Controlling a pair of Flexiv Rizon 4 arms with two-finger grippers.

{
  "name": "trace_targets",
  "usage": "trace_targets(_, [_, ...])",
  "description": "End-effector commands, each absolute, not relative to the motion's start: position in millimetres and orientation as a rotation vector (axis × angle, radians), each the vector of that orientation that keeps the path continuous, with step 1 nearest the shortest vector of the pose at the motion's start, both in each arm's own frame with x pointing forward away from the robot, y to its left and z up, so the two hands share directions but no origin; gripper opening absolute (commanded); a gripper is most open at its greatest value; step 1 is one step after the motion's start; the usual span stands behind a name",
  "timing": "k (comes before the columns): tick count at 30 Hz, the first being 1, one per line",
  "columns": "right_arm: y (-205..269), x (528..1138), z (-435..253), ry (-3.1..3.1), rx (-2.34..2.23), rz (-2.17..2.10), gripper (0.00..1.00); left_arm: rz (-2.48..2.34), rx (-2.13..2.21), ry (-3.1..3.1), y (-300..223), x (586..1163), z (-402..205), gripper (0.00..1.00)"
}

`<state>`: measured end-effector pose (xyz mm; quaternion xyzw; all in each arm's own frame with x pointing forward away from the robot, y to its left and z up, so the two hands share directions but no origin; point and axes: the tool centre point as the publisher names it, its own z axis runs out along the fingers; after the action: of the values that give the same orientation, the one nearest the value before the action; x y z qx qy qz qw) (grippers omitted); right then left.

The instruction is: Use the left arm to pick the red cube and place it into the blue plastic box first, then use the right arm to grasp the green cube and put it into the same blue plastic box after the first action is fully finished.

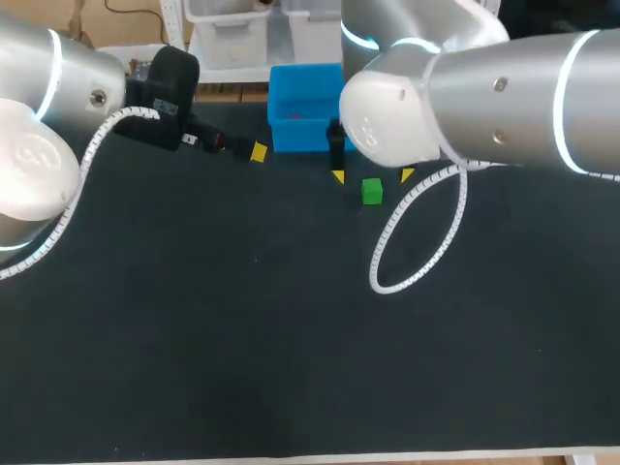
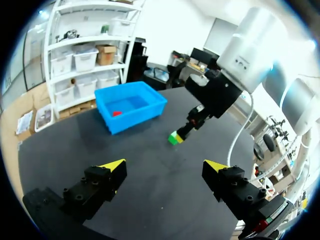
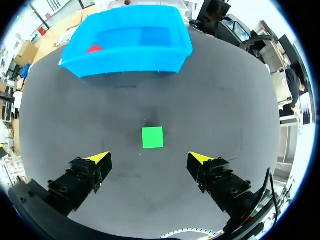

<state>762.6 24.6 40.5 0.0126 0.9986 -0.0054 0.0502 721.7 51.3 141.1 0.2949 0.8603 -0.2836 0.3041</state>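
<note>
The red cube (image 3: 93, 49) lies inside the blue plastic box (image 1: 300, 138), which sits at the middle of the table's (image 1: 291, 339) far edge. The green cube (image 3: 152, 137) rests on the dark mat just in front of the box, apart from it. The right gripper (image 3: 150, 158) hangs over this cube with its fingers spread wide, one on each side, touching nothing. A white coiled cable (image 1: 418, 242) loops from the right arm beside the cube. The left gripper (image 2: 165, 166) hovers left of the box, fingers apart and empty.
</note>
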Motion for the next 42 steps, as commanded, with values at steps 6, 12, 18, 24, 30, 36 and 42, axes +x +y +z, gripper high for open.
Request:
trace_targets(6, [16,775,13,3.031,0.121,-0.03,1.0,-0.759,0.783,2.269,53,722,140,1.0])
trace_targets(12, [18,784,4,3.026,0.138,-0.034,1.0,-0.759,0.783,2.269,53,722,140,1.0])
trace_targets(18, [24,792,-1,3.025,0.133,-0.027,1.0,-0.759,0.783,2.269,53,722,140,1.0])
trace_targets(24, [27,797,-8,3.031,0.13,-0.022,1.0,-0.759,0.783,2.269,53,722,140,1.0])
trace_targets(30, [27,797,-12,3.04,0.136,-0.016,1.0,-0.759,0.783,2.269,53,722,140,1.0])
trace_targets(36, [27,797,-17,3.047,0.132,-0.01,1.0,-0.759,0.783,2.269,53,722,140,1.0])
trace_targets(42, [27,795,-23,3.058,0.126,0.002,1.0,-0.759,0.783,2.269,53,722,140,1.0])
